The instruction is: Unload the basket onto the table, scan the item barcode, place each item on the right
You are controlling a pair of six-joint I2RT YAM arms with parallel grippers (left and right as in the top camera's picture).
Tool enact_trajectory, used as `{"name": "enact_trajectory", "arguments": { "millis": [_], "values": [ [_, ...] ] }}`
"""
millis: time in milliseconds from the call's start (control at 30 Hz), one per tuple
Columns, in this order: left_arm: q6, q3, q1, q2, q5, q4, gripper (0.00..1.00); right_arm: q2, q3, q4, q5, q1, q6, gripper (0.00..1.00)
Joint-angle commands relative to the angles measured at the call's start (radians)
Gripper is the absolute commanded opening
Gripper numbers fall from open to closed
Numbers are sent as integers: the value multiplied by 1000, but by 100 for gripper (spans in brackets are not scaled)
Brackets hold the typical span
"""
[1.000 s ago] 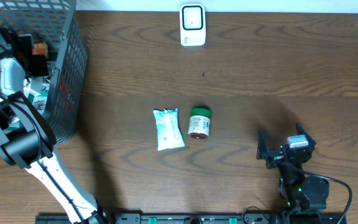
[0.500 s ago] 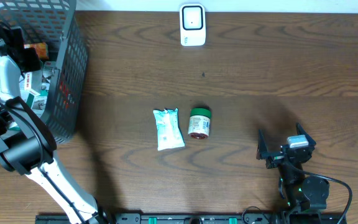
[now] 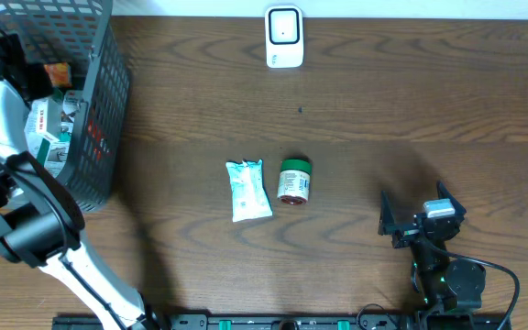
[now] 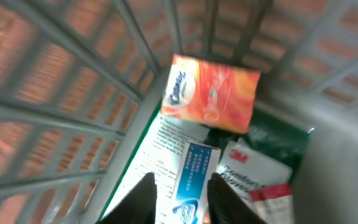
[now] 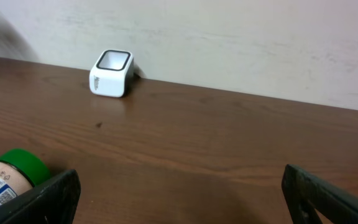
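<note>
Peering into the basket point(image 3: 99, 119), I see my left gripper point(image 4: 183, 182) empty above a blue-and-white carton point(image 4: 192, 167) there. Right gripper point(image 5: 179, 186) gapes wide, well right of the basket.

You get an evenly lit, sharp overhead view with soft shadows on the table point(image 3: 356, 137) toward its near edge — but your left wrist view is blurred, basket point(image 4: 138, 37) bars smeared.
</note>
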Motion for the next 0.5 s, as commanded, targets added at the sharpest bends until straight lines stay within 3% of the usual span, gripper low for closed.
{"name": "enact_trajectory", "arguments": {
  "millis": [0, 33, 67, 133, 200, 267, 367, 467],
  "values": [
    [-82, 1, -1, -99, -5, -3, 24, -4, -1, -3, 3, 3, 4, 99],
    [-93, 1, -1, -124, -5, -3, 25, -4, -1, -4, 3, 3, 4, 99],
    [-93, 1, -1, -138, -5, -3, 41, -4, -1, -3, 2, 3, 4, 99],
    [-93, 1, -1, -153, -5, -10, 62, -4, -1, -4, 3, 3, 4, 99],
    [-93, 1, -1, -153, -5, -47, 70, -4, -1, -3, 2, 3, 4, 99],
    [-93, 0, -4, -144, 2, -88, 70, -4, -1, -4, 3, 3, 4, 99],
    [-93, -19, -17, -104, 115, -141, 41, -4, -1, -4, 2, 3, 4, 99],
    [-93, -28, -30, -65, 163, -147, 36, -4, -1, -4, 3, 3, 4, 99]
  ]
}}
